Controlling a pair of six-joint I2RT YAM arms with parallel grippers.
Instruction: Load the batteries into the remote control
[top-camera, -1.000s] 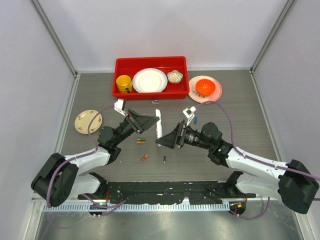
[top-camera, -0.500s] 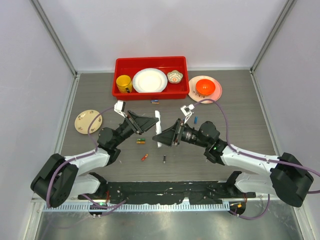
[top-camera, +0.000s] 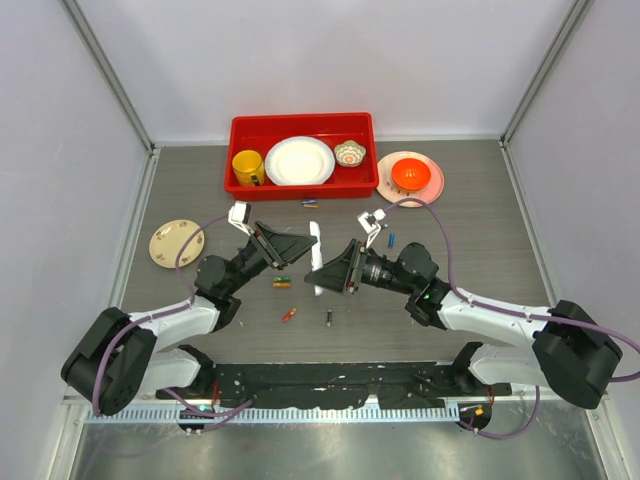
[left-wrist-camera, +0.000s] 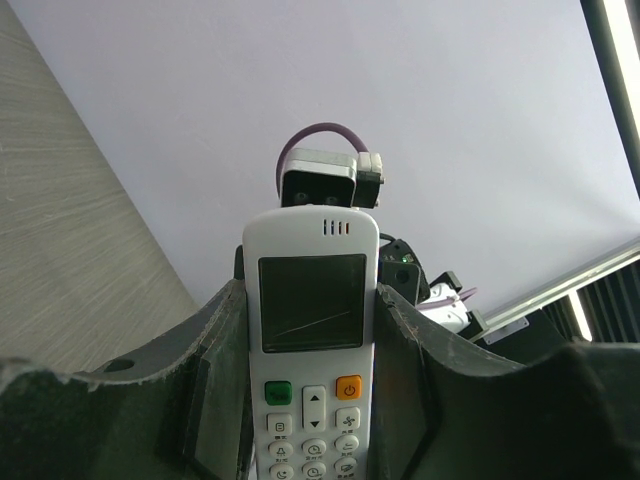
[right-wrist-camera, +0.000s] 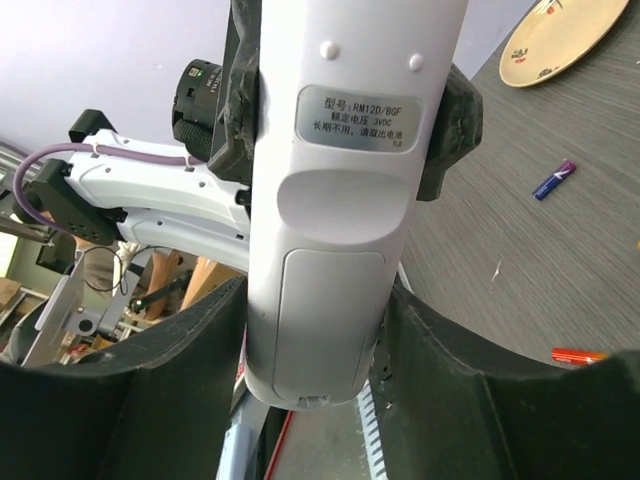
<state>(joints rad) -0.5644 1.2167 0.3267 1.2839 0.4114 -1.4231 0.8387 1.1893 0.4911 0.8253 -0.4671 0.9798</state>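
Left gripper (left-wrist-camera: 312, 300) is clamped on the remote control (left-wrist-camera: 312, 345). It is held up off the table (top-camera: 470, 200), between my two arms, with the button face toward my left wrist and my pads pressing both long edges. Right gripper (right-wrist-camera: 315, 290) straddles the remote's other end, label side toward it. Its fingers (right-wrist-camera: 150, 390) run close along both sides, but I cannot tell whether they grip. The batteries (top-camera: 282, 283) lie loose on the table below and around the remote, some side by side in pairs, others singly. A beige plate (right-wrist-camera: 560, 40) sits off to my left.
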